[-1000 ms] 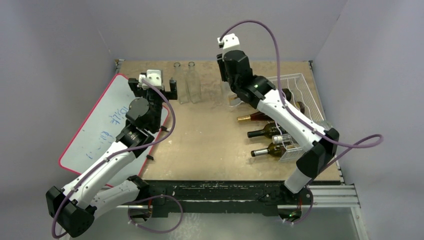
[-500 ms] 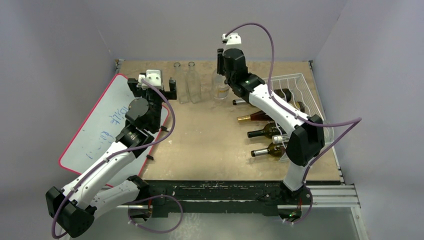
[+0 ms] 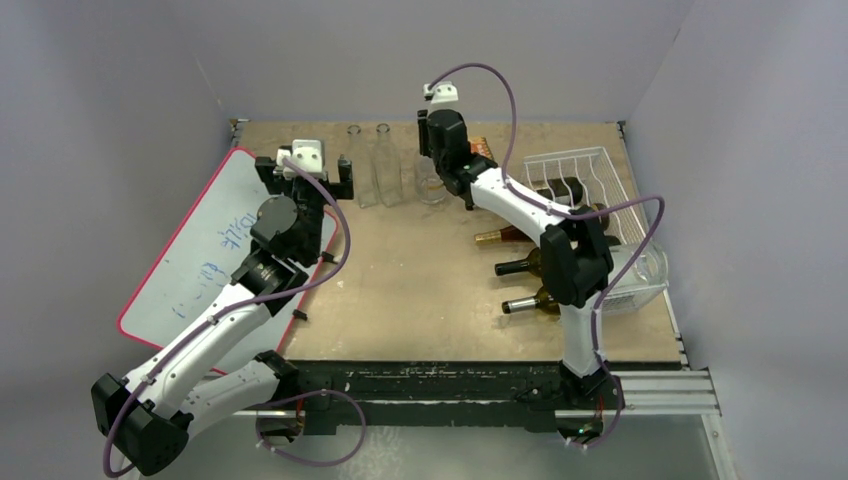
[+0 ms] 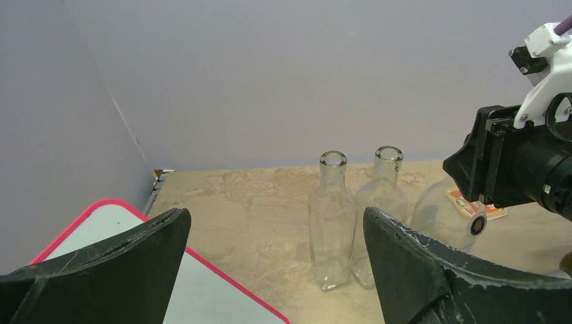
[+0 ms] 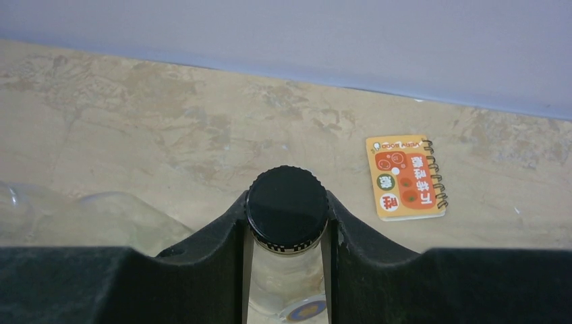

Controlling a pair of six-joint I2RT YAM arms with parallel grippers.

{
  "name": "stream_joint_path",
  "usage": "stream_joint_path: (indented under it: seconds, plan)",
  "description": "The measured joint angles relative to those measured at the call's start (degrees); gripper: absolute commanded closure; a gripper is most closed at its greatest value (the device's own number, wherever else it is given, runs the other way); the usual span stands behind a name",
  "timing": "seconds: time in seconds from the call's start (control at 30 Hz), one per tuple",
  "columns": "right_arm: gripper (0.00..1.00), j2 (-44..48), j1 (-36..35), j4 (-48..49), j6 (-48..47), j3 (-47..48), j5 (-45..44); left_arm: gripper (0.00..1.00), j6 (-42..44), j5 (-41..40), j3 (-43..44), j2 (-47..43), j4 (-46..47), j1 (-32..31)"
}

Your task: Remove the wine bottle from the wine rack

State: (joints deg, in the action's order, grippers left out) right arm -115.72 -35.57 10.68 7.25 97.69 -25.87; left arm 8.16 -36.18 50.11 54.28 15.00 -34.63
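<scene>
Right end effector [image 5: 287,200] clamped around the neck of a clear glass bottle with a black screw cap [image 3: 432,187], its two black fingers [image 5: 222,236] pressed against either side of the cap. The bottle is held neck uppermost at the far middle of the tan worktop [image 3: 400,285], well apart from the white wire wine rack [image 3: 592,160] on the right side; whether its base touches the worktop cannot be told. Just to its left stand two open-necked clear glass bottles [image 4: 332,223], side by side and upright. A small orange spiral-bound notebook [image 5: 405,177] lies flat just beyond the held bottle, near the back wall. Several dark glass bottles [image 3: 525,266] lie on their sides in the rack, necks pointing left and out past its edge. Left end effector [image 3: 306,172] spread wide and holding nothing, facing the two clear bottles, beside the far end of a red-edged whiteboard [image 3: 190,255] that lies on the left.
</scene>
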Motion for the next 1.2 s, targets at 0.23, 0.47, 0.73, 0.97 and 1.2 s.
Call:
stream_joint_path:
  seconds: [0.23, 0.47, 0.73, 0.97, 1.2]
  plan:
    - [1.00, -1.05, -0.02, 0.17, -0.22, 1.64, 0.11, 0.00, -0.02, 0.13, 0.00, 0.00, 0.00, 0.00]
    - [1.00, -2.49, -0.04, 0.33, -0.07, 3.30, 1.16, 0.00, -0.02, 0.20, 0.00, -0.20, 0.02, 0.11]
    - [1.00, -3.19, -0.61, 0.17, 1.90, 4.57, 3.30, 0.00, -0.04, 0.57, 0.00, -0.20, 0.11, 0.20]
    - [0.64, -3.28, -1.46, -0.61, 2.21, 4.94, 4.31, 0.00, -0.07, 0.66, 0.00, -0.20, 0.15, 0.72]
    - [0.18, -2.95, -1.62, 1.36, 1.70, 6.97, 4.17, 0.00, -0.79, 1.55, 0.00, -0.17, 0.17, 1.55]
